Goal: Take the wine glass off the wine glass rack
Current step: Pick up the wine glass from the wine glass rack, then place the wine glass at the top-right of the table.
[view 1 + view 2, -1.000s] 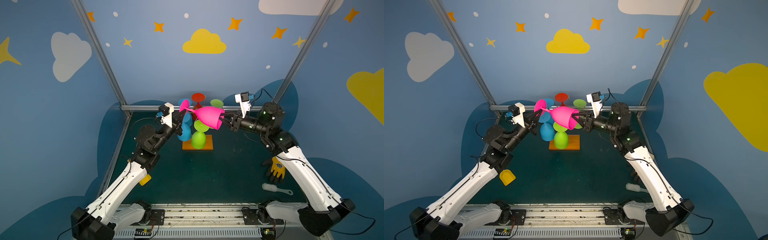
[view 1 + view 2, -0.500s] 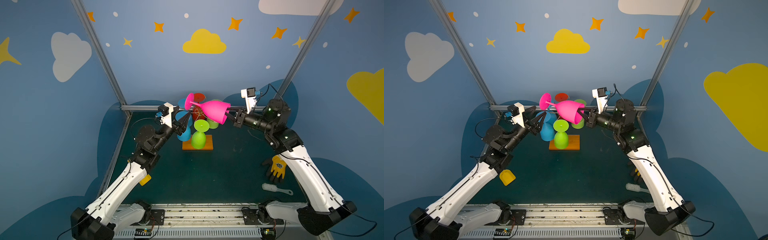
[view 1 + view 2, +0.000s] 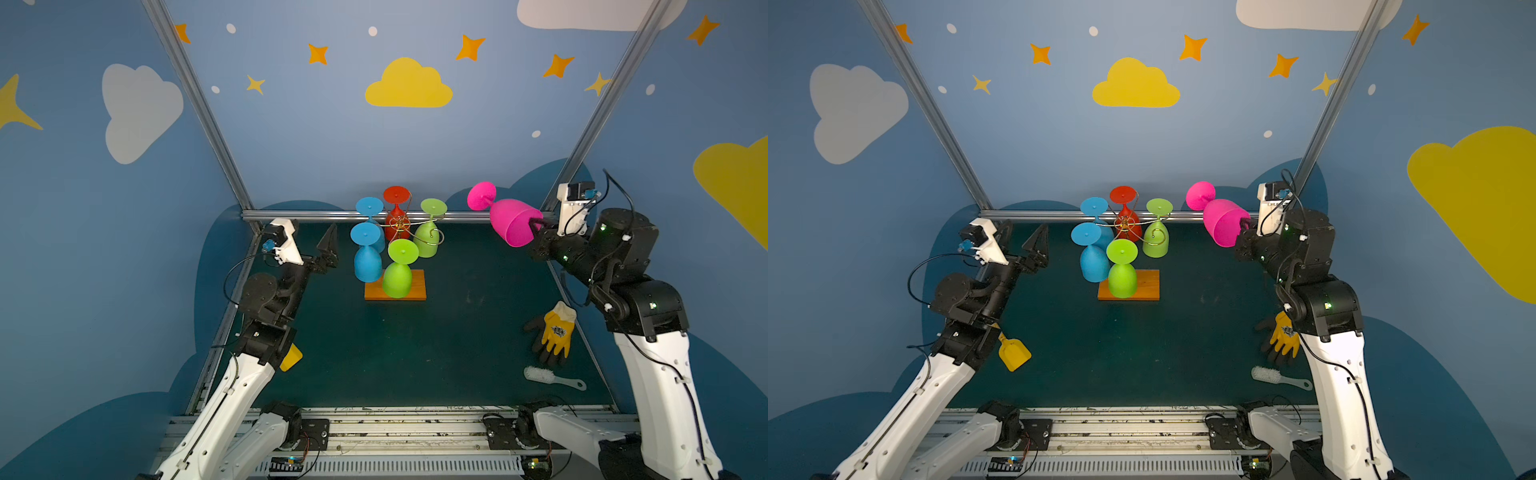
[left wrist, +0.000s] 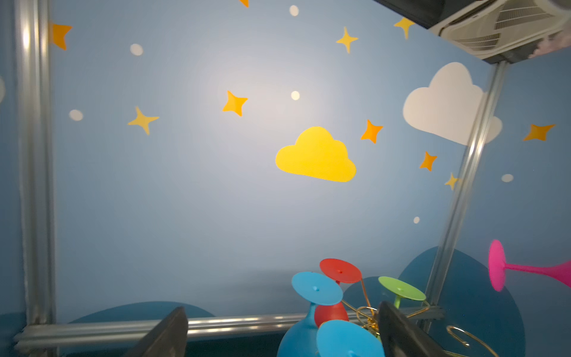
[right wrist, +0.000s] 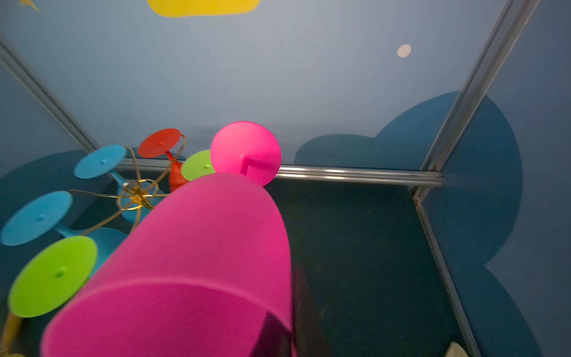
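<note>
Pinching the hot-pink plastic wine glass (image 3: pixel 509 226) by its rim in the right gripper (image 3: pixel 536 225), well right of the gold-wire wooden-based rack (image 3: pixel 399 226), foot pointing left toward it; left gripper (image 3: pixel 1022 243) agape, empty.

Robot lab test cell: alu frame posts (image 3: pixel 198 104), cloud-n-star blue walls (image 3: pixel 332 124), 2 arms (image 3: pixel 660 374) mounted at worktop (image 3: pixel 415 353) front edge.

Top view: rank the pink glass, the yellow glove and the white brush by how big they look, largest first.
1. pink glass, slightly ahead, though held aloft, so nearness may flatter it.
2. yellow glove.
3. white brush, clearly smallest.
</note>
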`<action>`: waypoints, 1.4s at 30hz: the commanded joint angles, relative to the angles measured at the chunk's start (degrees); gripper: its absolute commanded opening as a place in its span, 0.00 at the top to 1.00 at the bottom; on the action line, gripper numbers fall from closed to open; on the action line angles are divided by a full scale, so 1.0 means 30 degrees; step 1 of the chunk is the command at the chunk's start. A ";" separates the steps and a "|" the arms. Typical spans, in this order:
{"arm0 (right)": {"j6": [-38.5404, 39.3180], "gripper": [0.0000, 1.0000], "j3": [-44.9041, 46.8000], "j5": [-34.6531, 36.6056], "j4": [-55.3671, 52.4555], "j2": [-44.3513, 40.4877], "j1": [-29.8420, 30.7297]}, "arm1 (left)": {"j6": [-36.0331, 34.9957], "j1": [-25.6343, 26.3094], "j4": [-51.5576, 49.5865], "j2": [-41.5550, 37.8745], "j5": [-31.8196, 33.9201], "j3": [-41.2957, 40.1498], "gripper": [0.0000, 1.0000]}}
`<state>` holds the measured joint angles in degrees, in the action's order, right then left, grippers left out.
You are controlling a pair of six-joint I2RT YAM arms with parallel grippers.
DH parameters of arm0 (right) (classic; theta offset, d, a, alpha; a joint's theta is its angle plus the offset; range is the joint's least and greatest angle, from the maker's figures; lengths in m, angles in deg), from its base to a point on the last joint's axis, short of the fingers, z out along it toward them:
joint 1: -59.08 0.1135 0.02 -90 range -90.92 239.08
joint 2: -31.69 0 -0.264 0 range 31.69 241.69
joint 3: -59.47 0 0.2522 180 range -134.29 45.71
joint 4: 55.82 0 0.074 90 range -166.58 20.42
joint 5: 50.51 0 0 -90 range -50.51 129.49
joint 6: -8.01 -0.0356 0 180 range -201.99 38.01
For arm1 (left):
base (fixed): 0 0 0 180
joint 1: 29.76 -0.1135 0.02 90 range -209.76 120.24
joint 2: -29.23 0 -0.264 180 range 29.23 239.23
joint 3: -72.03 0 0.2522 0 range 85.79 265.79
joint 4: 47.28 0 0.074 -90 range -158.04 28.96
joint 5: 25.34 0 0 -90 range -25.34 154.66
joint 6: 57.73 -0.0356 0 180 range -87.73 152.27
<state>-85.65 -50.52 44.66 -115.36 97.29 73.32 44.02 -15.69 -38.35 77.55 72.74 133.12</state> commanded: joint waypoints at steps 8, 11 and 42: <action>0.1705 1.00 -0.2578 0.2850 -0.4282 0.5986 -0.0033 | 0.1791 -0.2203 -0.2825 -0.2564 -0.0068 -0.1497 0.03; 0.1912 1.00 -0.4132 0.2495 -0.5168 0.8429 -0.0059 | 0.0931 -0.2315 -0.3005 -0.3465 -0.0151 -0.1938 0.03; 0.3269 1.00 -1.7012 0.2191 -0.9465 2.3211 -0.0001 | -0.0487 -0.3945 -0.3743 -0.5649 -0.1255 -0.3996 0.03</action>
<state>-75.75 -99.63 52.00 -143.21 165.92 73.32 41.14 -26.73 -49.62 60.74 70.38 121.63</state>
